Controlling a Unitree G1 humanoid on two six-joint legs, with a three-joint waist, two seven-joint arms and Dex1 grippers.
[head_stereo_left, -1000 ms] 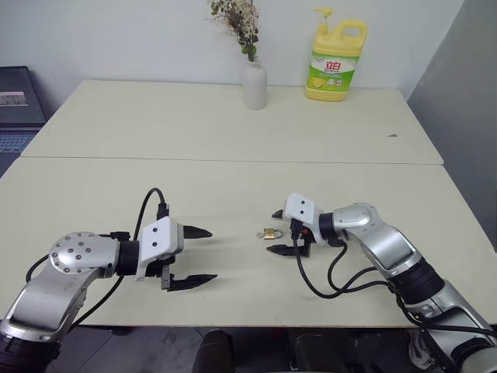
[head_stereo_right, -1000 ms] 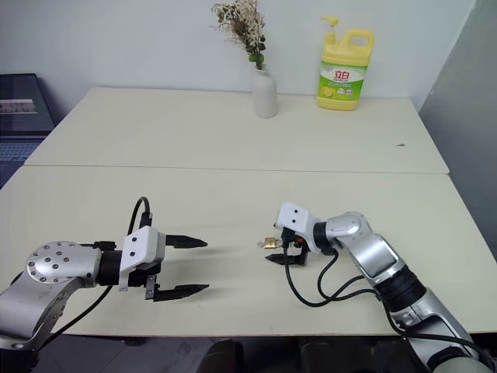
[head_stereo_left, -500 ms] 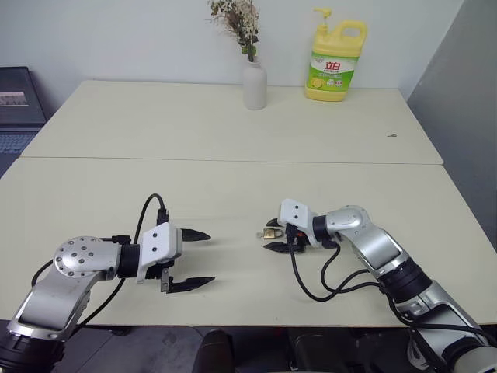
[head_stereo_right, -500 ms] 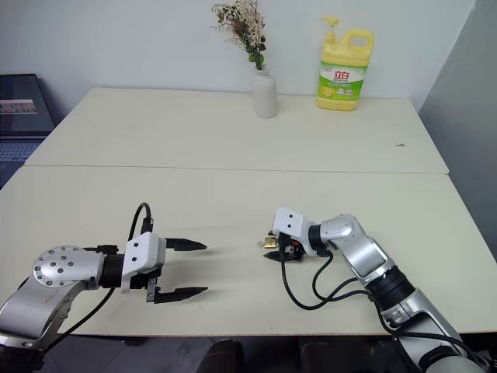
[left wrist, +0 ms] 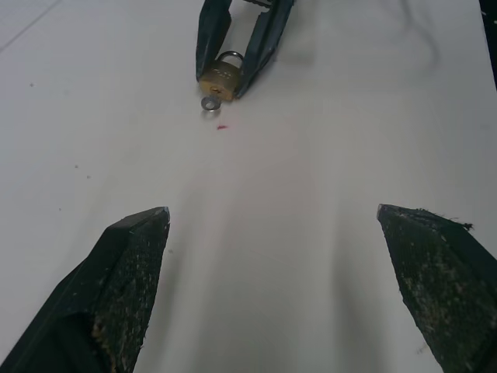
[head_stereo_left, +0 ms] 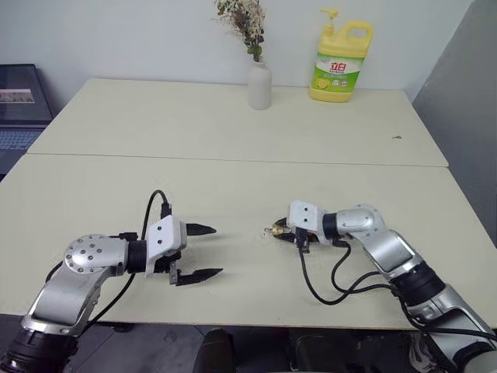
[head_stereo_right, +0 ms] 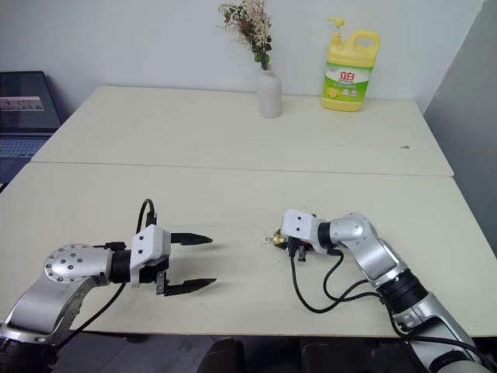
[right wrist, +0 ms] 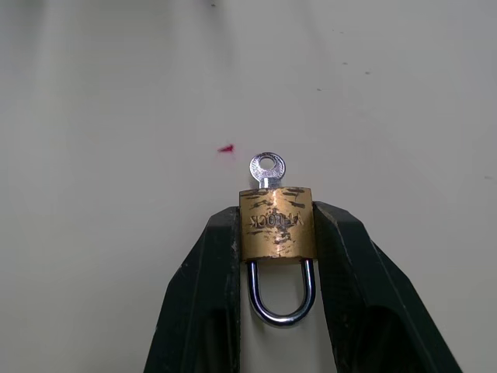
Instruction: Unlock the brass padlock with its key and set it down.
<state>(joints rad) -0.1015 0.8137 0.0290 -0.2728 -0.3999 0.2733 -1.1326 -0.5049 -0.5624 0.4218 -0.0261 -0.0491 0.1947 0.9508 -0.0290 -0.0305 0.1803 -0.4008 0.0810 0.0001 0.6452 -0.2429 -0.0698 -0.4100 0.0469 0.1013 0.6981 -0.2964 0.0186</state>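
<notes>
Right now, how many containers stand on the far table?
2. A white vase holding dried flowers stands near the middle of the far table's back edge. A yellow pump bottle of detergent stands to its right, by the wall. Nothing seems hidden.

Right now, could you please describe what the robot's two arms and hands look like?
Both arms are silver-grey metal with black joints. Each wrist carries a white block and a looping black cable. The left hand and right hand each have two tapered black fingers. A round plate with small holes caps the left arm's joint.
</notes>
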